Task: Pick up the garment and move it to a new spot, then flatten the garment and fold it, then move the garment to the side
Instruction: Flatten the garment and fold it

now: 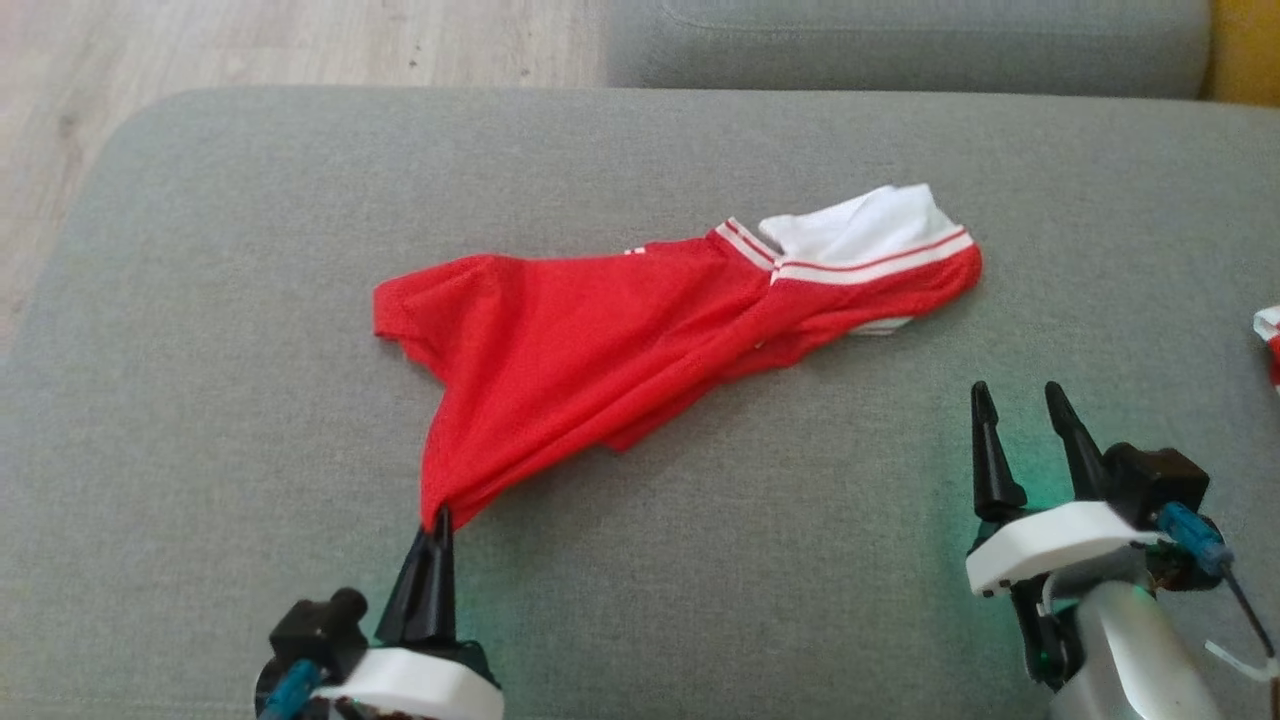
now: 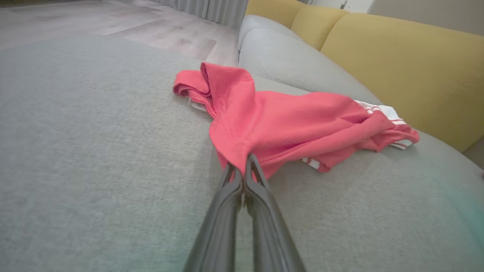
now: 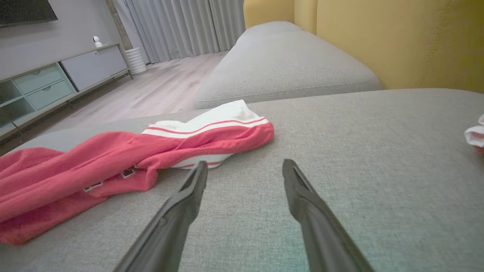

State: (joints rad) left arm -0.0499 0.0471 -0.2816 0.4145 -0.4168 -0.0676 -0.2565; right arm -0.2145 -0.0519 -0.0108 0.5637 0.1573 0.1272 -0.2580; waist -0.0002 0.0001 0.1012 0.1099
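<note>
While clamped tight together, with cloth bunched over both tips, grips a gathered red corner of the garment (image 1: 600, 340) at the left gripper (image 1: 437, 522). Confirmed from the left wrist view: two dark fingers (image 2: 264, 211) pressed flat against each other, red fabric rising straight off the pinch. Drawn from that point into a taut fan widening toward the body of the garment. At the right gripper (image 1: 1020, 395): spread wide, gripping nothing, tips poised over bare grey cushion (image 1: 200, 400); near the garment's white striped end (image 1: 860, 230) but apart from it. Garment itself: crumpled across the middle of the cushion, red body toward the robot's left, white end with red and white bands toward the far right, resting on the fabric surface except where gathered into the pinch. Noted at the cushion's right edge, well apart from the garment: small red and white item (image 1: 1268, 335), kind not determinable. Beyond the cushion: second grey cushion (image 1: 900, 40), yellow backrest (image 2: 397, 68), pale wood floor (image 1: 250, 40) at far left.
</note>
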